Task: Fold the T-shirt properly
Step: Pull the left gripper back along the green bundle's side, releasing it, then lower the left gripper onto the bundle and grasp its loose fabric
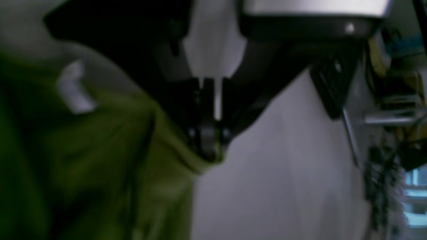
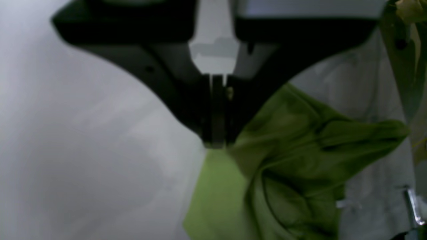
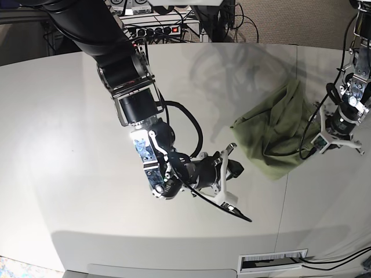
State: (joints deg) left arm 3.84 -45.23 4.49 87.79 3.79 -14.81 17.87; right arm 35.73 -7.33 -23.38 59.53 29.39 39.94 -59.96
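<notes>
Left end effector (image 1: 209,146): jaws clenched on an edge of the olive-green short-sleeved cotton T-shirt (image 1: 100,160); a small white tag (image 1: 74,88) shows nearby, blurred. Right end effector (image 2: 217,138): jaws shut on nothing, the same shirt lying off to the side. In base view the T-shirt (image 3: 272,136) lies crumpled on the pale grey tabletop (image 3: 69,116), betw. both arms, nearer the left arm.
</notes>
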